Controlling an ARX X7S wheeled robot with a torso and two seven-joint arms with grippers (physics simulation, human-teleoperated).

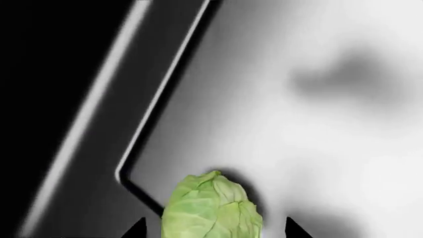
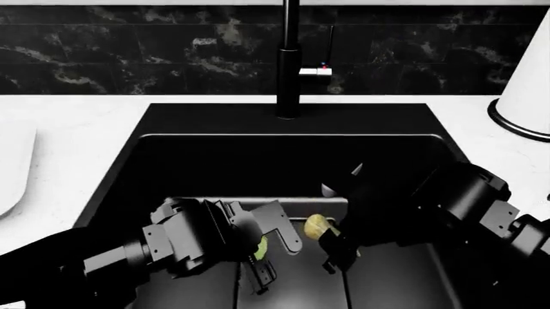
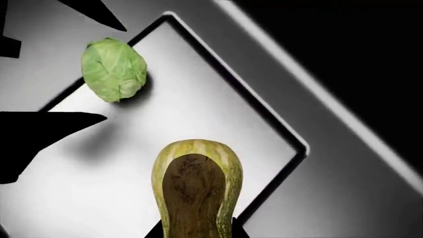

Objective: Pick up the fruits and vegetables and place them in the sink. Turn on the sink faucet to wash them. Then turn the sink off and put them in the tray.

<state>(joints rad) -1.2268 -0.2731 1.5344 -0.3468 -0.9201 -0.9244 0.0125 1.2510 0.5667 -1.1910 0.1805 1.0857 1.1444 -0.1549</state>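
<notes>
Black basin walls of the sink (image 2: 112,187) enclose both arms. The cabbage (image 1: 211,206) sits on the drain plate (image 3: 198,114) near one corner, between the left gripper's (image 1: 215,229) spread fingers, ungrasped as far as shows. The right gripper (image 3: 195,234) grips the squash (image 3: 196,188), long axis pointing away from it, over the plate.

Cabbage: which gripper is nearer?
Left. The left gripper has a finger on either side of the cabbage; the right gripper is beside it, at the squash.
</notes>
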